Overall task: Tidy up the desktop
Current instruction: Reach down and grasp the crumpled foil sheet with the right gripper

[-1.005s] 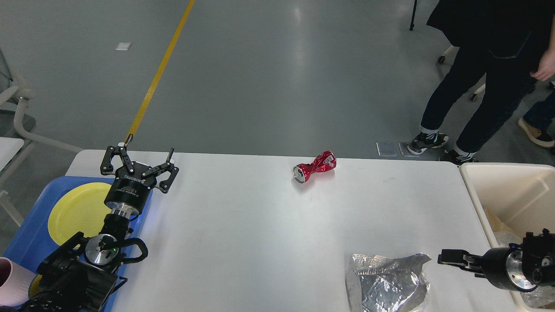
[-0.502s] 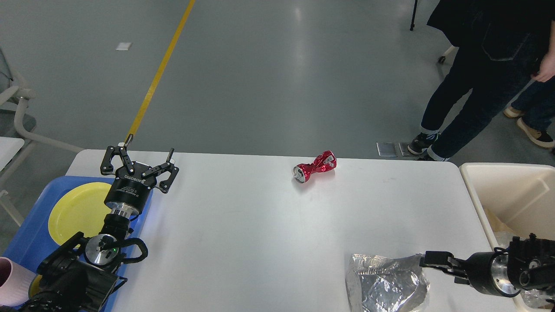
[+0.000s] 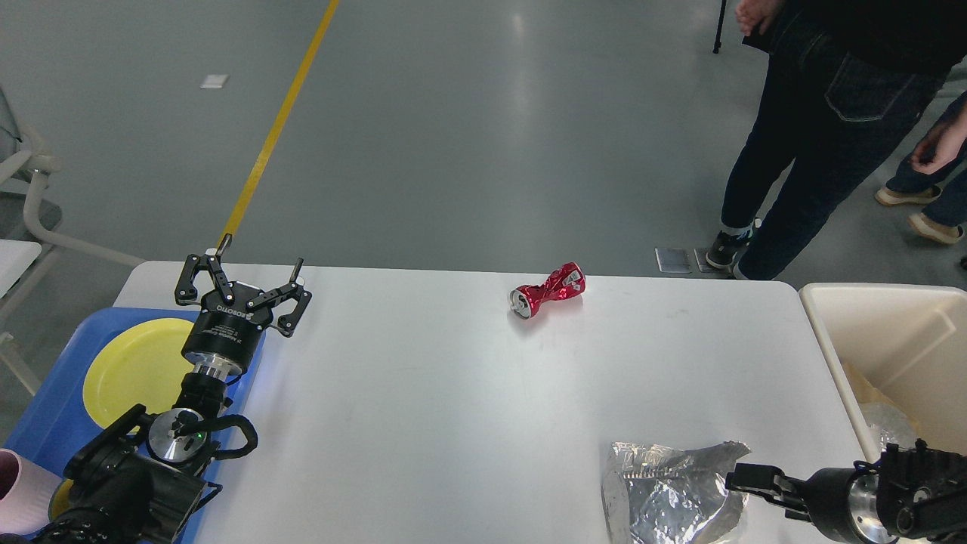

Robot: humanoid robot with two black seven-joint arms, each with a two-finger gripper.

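One yellow plate [image 3: 132, 366] in blue tray [image 3: 45, 423]; left fingers [image 3: 240, 284] wide, right fingers [image 3: 744, 479] unclear.

The right gripper [image 3: 744, 480] is seen lower and nearer the bottom edge than in the earlier pictures, now at the right edge of the crumpled silver bag [image 3: 668, 491]. Behind the desktop [image 3: 453, 393], the person in dark trousers [image 3: 801, 151] is found at about the same distance, feet shifted.

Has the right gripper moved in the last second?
Yes. The right gripper has moved left and toward the near edge, now at the right edge of the crumpled silver foil bag, which lies on the white desktop.
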